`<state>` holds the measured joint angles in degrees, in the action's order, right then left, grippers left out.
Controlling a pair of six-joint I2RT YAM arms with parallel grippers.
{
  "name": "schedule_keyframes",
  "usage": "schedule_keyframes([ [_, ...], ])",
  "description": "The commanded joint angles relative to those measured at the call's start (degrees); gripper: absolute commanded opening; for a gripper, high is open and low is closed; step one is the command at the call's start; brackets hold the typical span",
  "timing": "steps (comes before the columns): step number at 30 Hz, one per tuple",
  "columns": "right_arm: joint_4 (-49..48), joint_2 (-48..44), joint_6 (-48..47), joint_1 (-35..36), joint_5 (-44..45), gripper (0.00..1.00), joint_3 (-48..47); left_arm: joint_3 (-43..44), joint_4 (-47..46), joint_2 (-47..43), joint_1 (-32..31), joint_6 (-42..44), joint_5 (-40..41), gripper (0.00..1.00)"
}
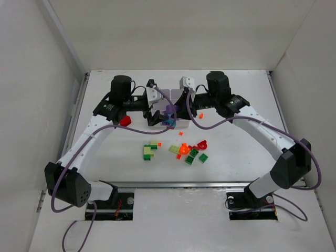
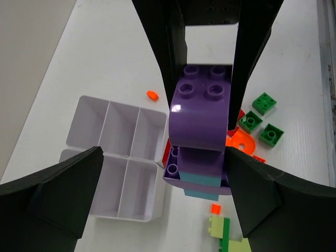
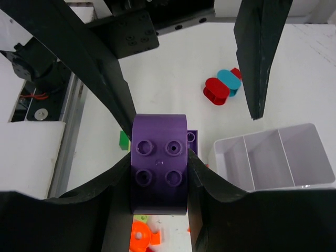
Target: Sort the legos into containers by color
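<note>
My right gripper (image 3: 159, 164) is shut on a purple lego (image 3: 159, 168) with four studs, held in the air beside the white containers (image 3: 273, 157). In the left wrist view this purple lego (image 2: 202, 123) tops a small stack with a teal lego (image 2: 202, 184) under it. My left gripper (image 2: 165, 168) stands wide open around that stack, its right finger (image 2: 268, 199) close beside it. From above, both grippers meet over the containers (image 1: 181, 125), left gripper (image 1: 156, 115) and right gripper (image 1: 178, 106) flanking the purple lego (image 1: 170, 111).
Loose legos lie on the table in front of the containers: green and yellow-green ones (image 1: 150, 152), orange ones (image 1: 184, 149), green ones (image 1: 197, 156), a red one (image 1: 202, 143). Another red piece (image 1: 125, 121) lies by the left arm. White walls enclose the table.
</note>
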<state>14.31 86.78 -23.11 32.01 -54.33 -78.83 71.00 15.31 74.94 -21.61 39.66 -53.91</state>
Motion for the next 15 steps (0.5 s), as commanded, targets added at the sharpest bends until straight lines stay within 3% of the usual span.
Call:
schedule_keyframes([
  [1,-4.5,0.7,0.2,0.8,-3.7,0.00,-3.5,0.5,2.1,-1.1,2.1,4.2,-4.0,1.00],
  [6,-4.5,2.0,0.2,2.5,-2.5,0.00,-5.7,-2.0,-1.8,-1.7,4.1,1.0,-6.3,0.87],
  [15,-5.1,5.0,1.2,4.4,1.3,0.00,-7.5,0.7,9.8,-0.7,4.8,8.1,-9.9,0.74],
])
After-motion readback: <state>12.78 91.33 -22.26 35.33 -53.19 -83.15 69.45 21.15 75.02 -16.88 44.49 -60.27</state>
